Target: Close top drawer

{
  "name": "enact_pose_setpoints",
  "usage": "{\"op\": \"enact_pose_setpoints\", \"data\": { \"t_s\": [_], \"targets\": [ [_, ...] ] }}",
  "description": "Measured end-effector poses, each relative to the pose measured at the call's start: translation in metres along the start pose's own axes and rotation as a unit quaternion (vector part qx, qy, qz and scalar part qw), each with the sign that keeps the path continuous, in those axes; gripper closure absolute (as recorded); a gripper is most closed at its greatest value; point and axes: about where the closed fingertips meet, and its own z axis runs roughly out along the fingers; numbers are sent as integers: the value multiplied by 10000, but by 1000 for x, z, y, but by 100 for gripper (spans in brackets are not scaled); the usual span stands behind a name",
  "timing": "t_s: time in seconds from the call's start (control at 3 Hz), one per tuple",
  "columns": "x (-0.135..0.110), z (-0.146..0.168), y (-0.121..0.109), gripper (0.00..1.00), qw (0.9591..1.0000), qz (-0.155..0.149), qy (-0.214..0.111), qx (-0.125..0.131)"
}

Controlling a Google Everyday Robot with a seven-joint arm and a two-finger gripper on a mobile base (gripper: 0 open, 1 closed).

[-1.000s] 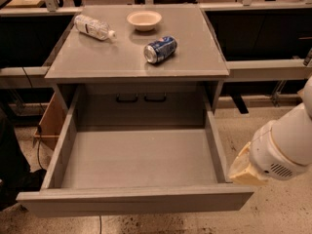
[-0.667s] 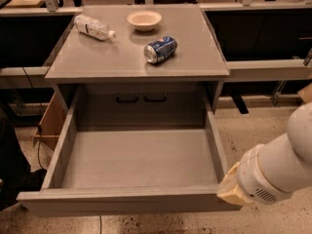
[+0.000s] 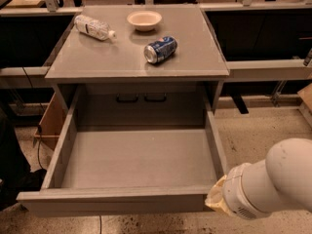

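The top drawer (image 3: pixel 136 161) of the grey cabinet is pulled far out and is empty; its front panel (image 3: pixel 112 201) runs along the bottom of the camera view. My gripper (image 3: pixel 215 203) is at the drawer's front right corner, at the end of the white arm (image 3: pixel 273 182) that comes in from the lower right. Only a cream-coloured tip of it shows past the white wrist, next to the front panel's right end. The two lower drawers are hidden under the open one.
On the cabinet top (image 3: pixel 97 62) lie a plastic water bottle (image 3: pixel 92 27), a cream bowl (image 3: pixel 144 19) and a blue soda can (image 3: pixel 161 49) on its side. A cardboard box (image 3: pixel 51 123) stands left of the cabinet. Dark desks run behind.
My arm and gripper have moved down and left, from beside the drawer's right wall to its front right corner. The drawer has not visibly moved.
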Motion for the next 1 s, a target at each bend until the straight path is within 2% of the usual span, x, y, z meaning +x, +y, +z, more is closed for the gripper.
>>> {"op": "enact_pose_setpoints", "data": {
  "t_s": [0.67, 1.0],
  "targets": [
    [-3, 28, -15, 100, 9982, 14, -232, 551],
    [-3, 27, -15, 100, 9982, 14, -232, 551]
  ]
}}
